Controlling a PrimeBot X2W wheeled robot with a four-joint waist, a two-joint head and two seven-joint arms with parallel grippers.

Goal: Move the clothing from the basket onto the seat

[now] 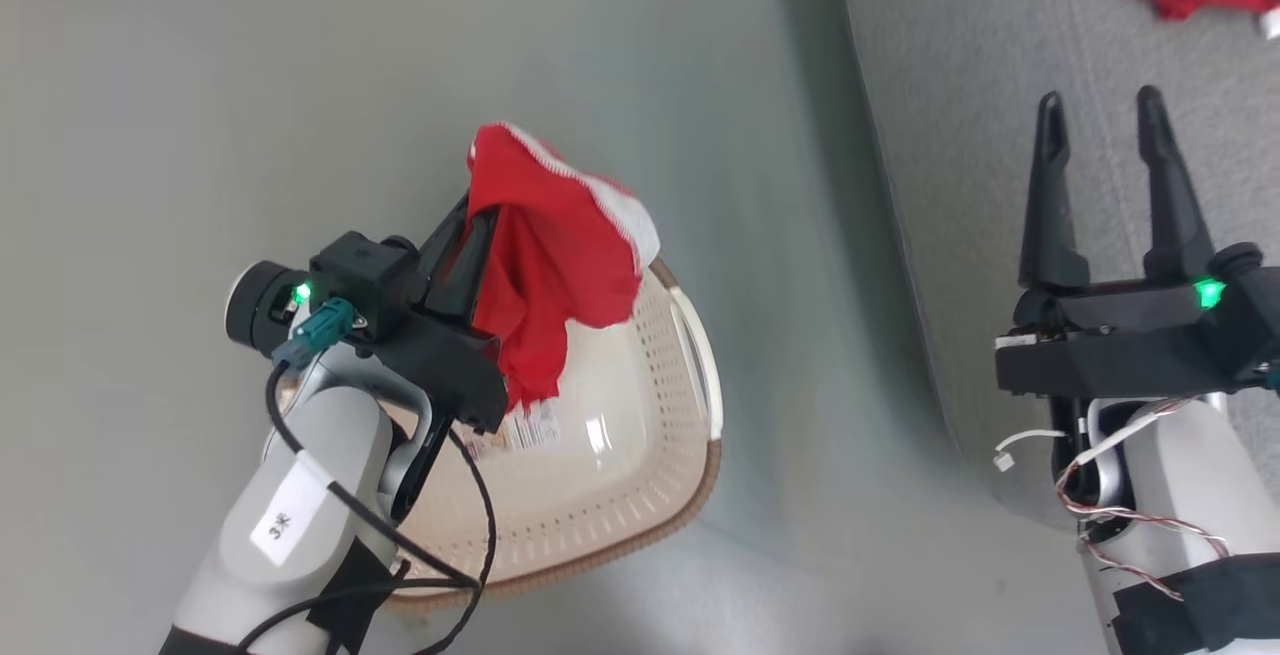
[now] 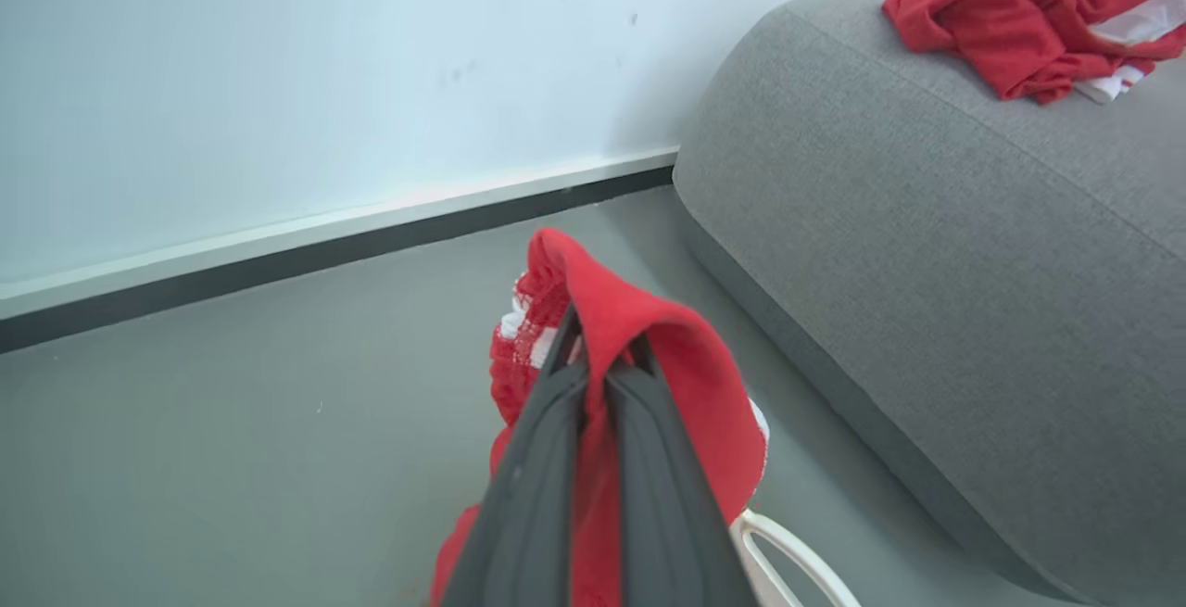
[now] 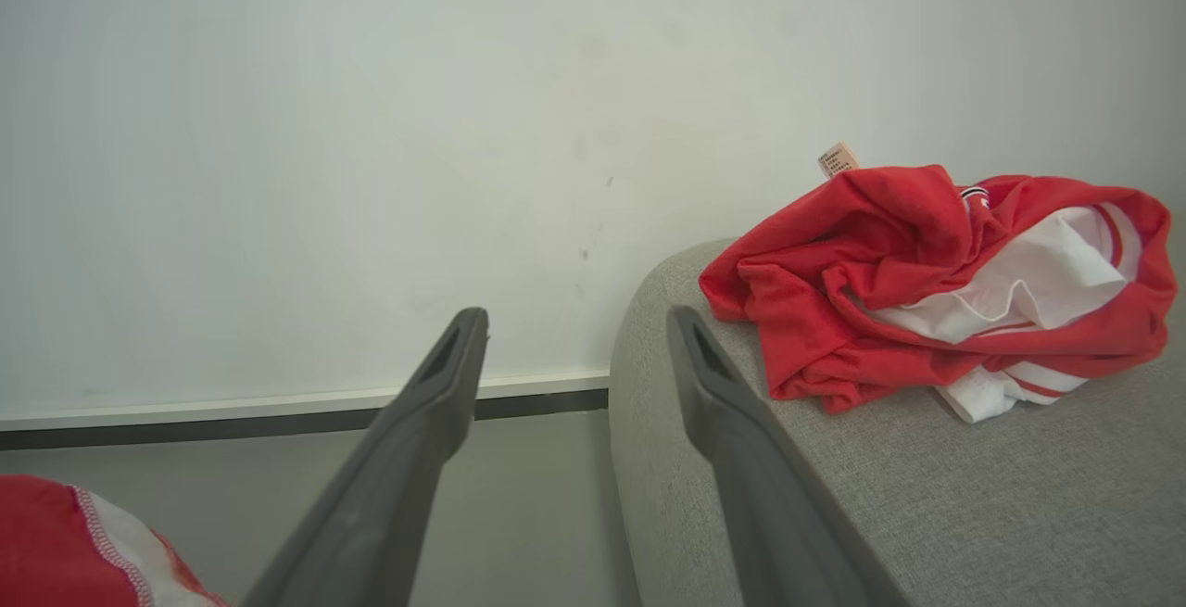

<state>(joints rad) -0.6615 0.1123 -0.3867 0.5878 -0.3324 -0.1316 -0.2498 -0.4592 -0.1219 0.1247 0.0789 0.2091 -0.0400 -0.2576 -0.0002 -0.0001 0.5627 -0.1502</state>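
The white sticker (image 1: 284, 523) on the left forearm (image 1: 335, 427) reads "3米".

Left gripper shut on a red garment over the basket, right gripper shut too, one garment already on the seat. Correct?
One slip: the right gripper is open, jaws wide apart and empty, per the right wrist view. The left gripper is shut on a red garment over the basket, and a second garment lies on the seat.

Light: bright, even, diffuse.
Glare: white glints on the basket (image 1: 640, 415) bottom, centre of head view.
Shadow: soft dark band left of the seat (image 1: 1000, 85).
Blur: clothing (image 1: 560, 245) trim smeared, head view.
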